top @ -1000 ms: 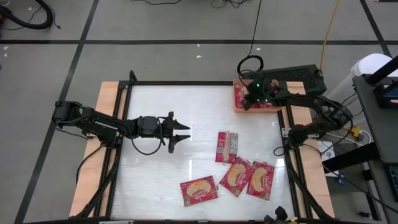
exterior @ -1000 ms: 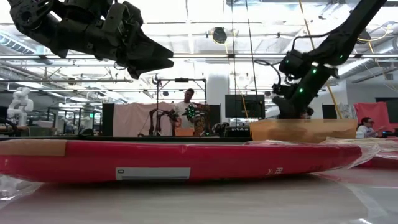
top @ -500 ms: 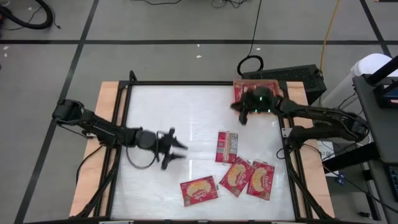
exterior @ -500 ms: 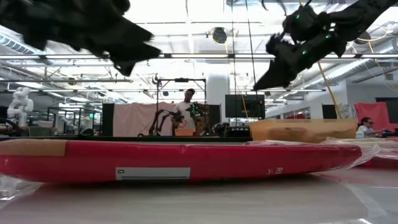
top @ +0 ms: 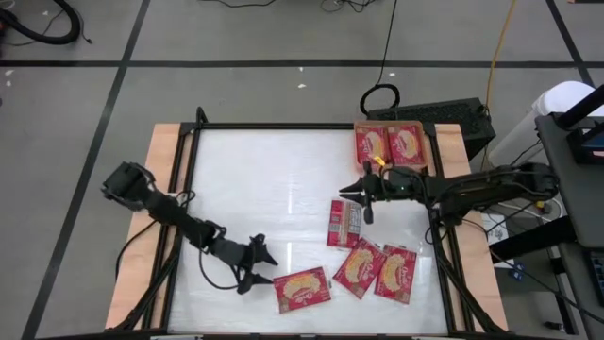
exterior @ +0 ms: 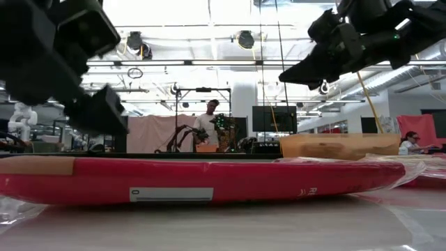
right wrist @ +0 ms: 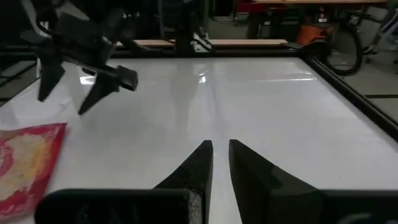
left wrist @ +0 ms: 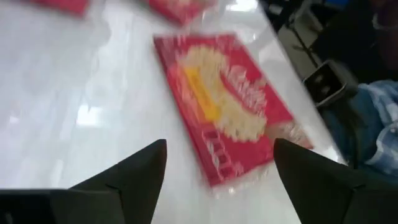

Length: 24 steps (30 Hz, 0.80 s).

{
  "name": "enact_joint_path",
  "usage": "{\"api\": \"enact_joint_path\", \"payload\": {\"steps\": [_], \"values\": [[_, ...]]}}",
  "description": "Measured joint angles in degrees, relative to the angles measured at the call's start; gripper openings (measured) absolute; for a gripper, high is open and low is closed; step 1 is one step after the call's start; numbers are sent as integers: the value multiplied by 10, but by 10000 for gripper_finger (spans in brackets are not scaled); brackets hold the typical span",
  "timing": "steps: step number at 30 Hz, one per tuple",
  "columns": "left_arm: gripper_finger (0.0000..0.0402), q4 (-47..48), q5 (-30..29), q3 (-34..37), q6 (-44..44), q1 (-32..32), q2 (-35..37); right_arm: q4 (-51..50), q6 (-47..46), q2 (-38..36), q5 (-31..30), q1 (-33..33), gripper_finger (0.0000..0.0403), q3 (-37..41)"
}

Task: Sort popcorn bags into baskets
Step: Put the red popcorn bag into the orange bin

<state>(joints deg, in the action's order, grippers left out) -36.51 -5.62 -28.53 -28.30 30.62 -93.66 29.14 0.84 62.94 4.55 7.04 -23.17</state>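
Four red popcorn bags lie flat on the white table toward its near right. One (top: 344, 223) shows its grey-white panel; three (top: 302, 288), (top: 359, 266), (top: 396, 274) show the popcorn picture. Two more bags (top: 389, 144) lie side by side in the orange tray (top: 421, 161) at the far right corner. My left gripper (top: 257, 269) is open and hovers just left of the nearest bag (left wrist: 224, 106), which lies ahead of its fingers. My right gripper (top: 354, 198) is shut and hangs above the table, just beyond the panel-up bag and near the tray.
A black frame (top: 283, 126) runs round the white table top, with wooden strips (top: 160, 151) outside it. The left and far parts of the top are bare. In the low view a red bag (exterior: 209, 180) lies right before the camera. People (exterior: 211, 111) stand in the room behind.
My right gripper has risen out of the tray, leaving a second bag beside the first, and moved toward the near left, over the panel-up bag. My left arm has swung from the table's middle toward the near edge, bringing its open gripper down beside the nearest bag.
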Motion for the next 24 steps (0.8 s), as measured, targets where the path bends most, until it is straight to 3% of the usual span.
{"api": "enact_joint_path", "payload": {"steps": [9,15,18,24], "values": [[261,-1,25,-47,-17,10,-95,6,-2,0,-5,-30,45,4],[223,4,3,-62,13,7,-122,11,1,0,-5,-30,45,4],[176,12,-1,-62,60,4,-127,11,0,0,-5,-30,45,4],[32,31,2,-61,169,-17,-123,21,-19,9,-5,-30,45,4]]}}
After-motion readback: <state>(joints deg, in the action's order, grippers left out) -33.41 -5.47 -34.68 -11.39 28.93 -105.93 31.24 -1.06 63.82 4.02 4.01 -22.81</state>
